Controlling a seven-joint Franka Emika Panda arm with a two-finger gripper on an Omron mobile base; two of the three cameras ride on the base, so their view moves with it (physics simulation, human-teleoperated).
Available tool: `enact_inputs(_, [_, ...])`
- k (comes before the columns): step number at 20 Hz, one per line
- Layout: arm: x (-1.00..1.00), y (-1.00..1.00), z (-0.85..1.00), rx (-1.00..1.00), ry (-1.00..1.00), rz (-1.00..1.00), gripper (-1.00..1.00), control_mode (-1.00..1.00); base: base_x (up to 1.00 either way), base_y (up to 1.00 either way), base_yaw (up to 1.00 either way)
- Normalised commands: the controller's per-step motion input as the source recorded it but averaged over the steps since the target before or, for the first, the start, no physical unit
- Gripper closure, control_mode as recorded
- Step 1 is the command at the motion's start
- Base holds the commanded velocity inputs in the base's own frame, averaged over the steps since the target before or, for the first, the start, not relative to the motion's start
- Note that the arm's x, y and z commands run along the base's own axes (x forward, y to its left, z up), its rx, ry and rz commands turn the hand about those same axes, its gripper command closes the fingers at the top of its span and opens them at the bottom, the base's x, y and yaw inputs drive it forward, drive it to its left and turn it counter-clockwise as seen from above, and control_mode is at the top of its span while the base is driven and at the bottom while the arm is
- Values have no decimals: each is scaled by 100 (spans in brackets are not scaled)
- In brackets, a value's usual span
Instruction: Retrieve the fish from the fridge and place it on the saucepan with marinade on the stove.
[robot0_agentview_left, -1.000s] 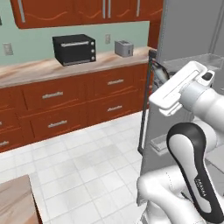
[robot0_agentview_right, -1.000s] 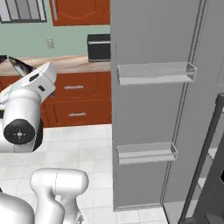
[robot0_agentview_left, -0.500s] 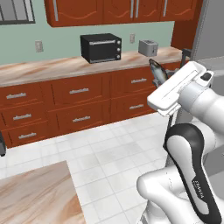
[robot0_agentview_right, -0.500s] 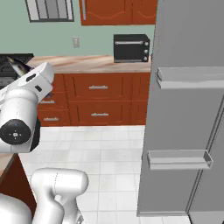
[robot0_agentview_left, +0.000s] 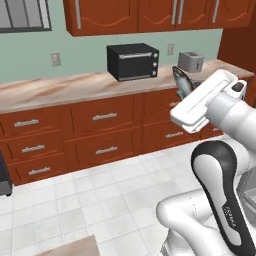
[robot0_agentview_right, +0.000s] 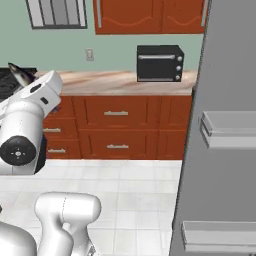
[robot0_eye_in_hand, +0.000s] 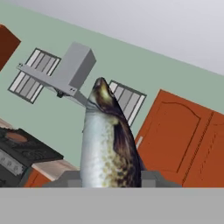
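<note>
My gripper (robot0_eye_in_hand: 109, 178) is shut on the fish (robot0_eye_in_hand: 108, 140), a grey-silver, speckled body that sticks out past the fingertips with its head away from the hand. In the left base view the fish (robot0_agentview_left: 181, 81) is held up in the air in front of the counter, in my gripper (robot0_agentview_left: 184, 92). The stove (robot0_eye_in_hand: 24, 153) lies at the lower left of the hand view, and a small reddish-brown round surface on it looks like the saucepan (robot0_eye_in_hand: 15, 137). In the right base view the stove (robot0_agentview_right: 7, 82) is at the far left and the open grey fridge (robot0_agentview_right: 220, 75) is on the right.
A black toaster oven (robot0_agentview_left: 132, 61) and a silver toaster (robot0_agentview_left: 191, 61) stand on the wooden counter (robot0_agentview_left: 60, 87) over red-brown drawers. A grey range hood (robot0_eye_in_hand: 72, 68) hangs above the stove. The fridge's door shelves (robot0_agentview_right: 230, 129) jut out close on the right. White tiled floor lies between.
Both base views have swung: the fridge has slid off to the right and the stove has come into sight on the left. The fish stays in the shut gripper.
</note>
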Motion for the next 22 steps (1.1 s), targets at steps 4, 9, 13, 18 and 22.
enact_inputs(4, [0, 0, 0, 0, 0, 0, 100, 100, 100, 0, 5])
enact_inputs(9, [0, 0, 0, 0, 0, 0, 100, 100, 99, 2, 3])
enact_inputs(13, [0, 0, 0, 0, 0, 0, 100, 100, 72, 17, 1])
enact_inputs(18, [0, 0, 0, 0, 0, 0, 100, 100, 38, 40, 0])
enact_inputs(22, [0, 0, 0, 0, 0, 0, 100, 100, 6, 70, 0])
